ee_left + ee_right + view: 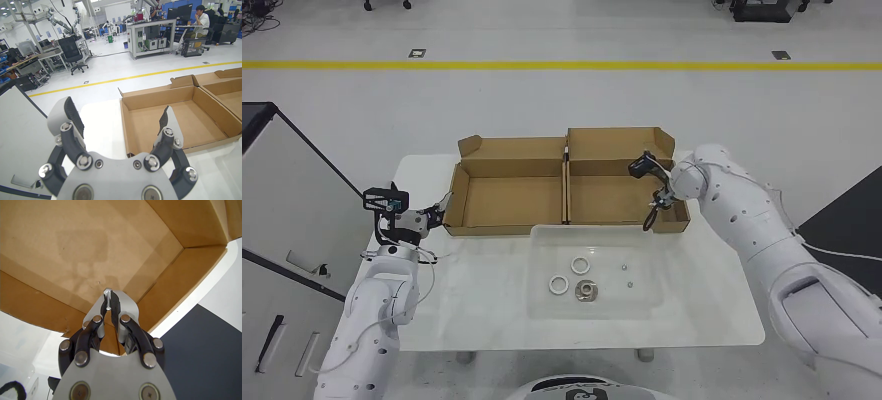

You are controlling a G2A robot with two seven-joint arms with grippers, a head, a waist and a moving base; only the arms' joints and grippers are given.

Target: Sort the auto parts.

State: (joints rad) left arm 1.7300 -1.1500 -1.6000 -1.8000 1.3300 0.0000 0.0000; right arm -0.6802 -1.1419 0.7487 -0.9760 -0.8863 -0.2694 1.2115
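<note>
Pinching bolt (108, 302) in right hand (110, 295), shank part-hidden by pads (115, 311) | left hand (117, 105) spread

White rounded arms (742, 215) — silver wrist plates (117, 181), black screw-studded links (71, 142), ribbed black pads (72, 113) on silver fingers (55, 118)

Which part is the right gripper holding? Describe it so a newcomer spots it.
On the white table, find the right-hand brown cardboard box. Above its near right corner, the right gripper pinches a silver threaded bolt with a hex head. Unlike the white rings in the clear tray, it is thin, straight and threaded.
</note>
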